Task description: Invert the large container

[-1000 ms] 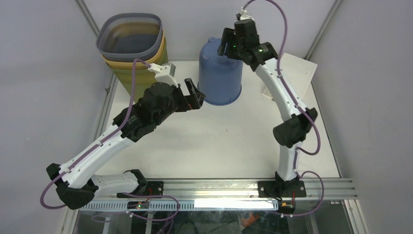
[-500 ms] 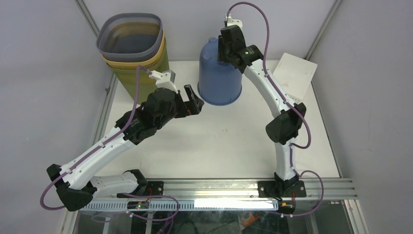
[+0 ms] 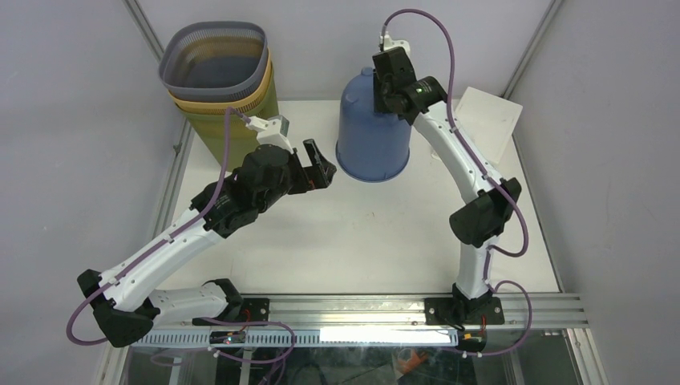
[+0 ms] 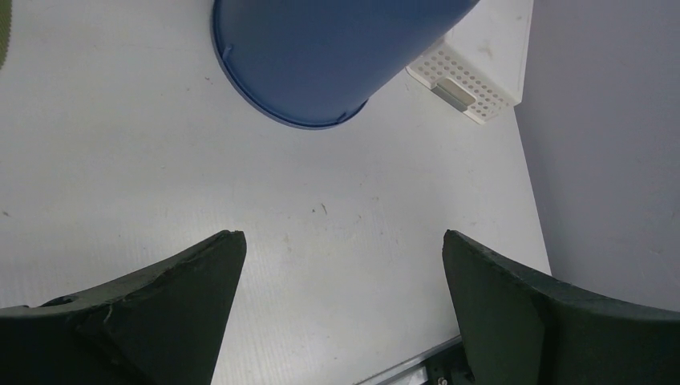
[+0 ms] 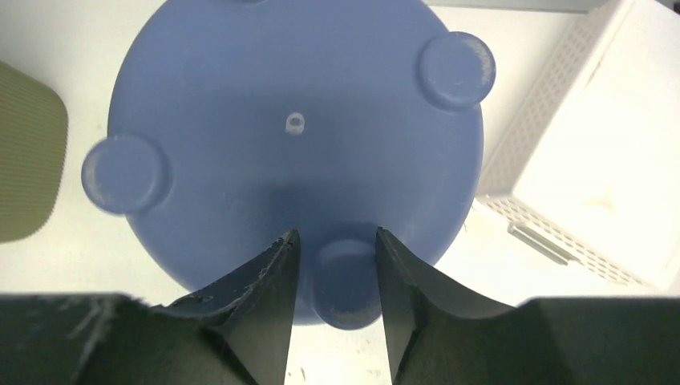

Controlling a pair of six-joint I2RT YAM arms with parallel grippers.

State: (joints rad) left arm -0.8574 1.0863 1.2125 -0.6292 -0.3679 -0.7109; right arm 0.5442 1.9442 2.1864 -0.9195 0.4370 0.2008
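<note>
The large blue container (image 3: 373,132) stands mouth down at the back middle of the table, leaning a little, its base with four round feet facing up. My right gripper (image 3: 386,84) is over that base. In the right wrist view the right gripper (image 5: 335,234) is shut on one foot (image 5: 345,285) of the container (image 5: 297,120). My left gripper (image 3: 321,164) is open and empty, just left of the container's rim. In the left wrist view the left gripper (image 4: 341,237) faces bare table, with the container (image 4: 321,56) ahead of it.
A grey basket stacked on yellow and olive ones (image 3: 220,72) stands at the back left; the olive one shows in the right wrist view (image 5: 24,168). A white perforated tray (image 3: 485,120) lies upside down at the back right, beside the container (image 4: 481,76) (image 5: 593,184).
My right gripper has moved from the container's far side onto its top and has shifted the container a little to the right. My left gripper drew back slightly, then stayed still.
</note>
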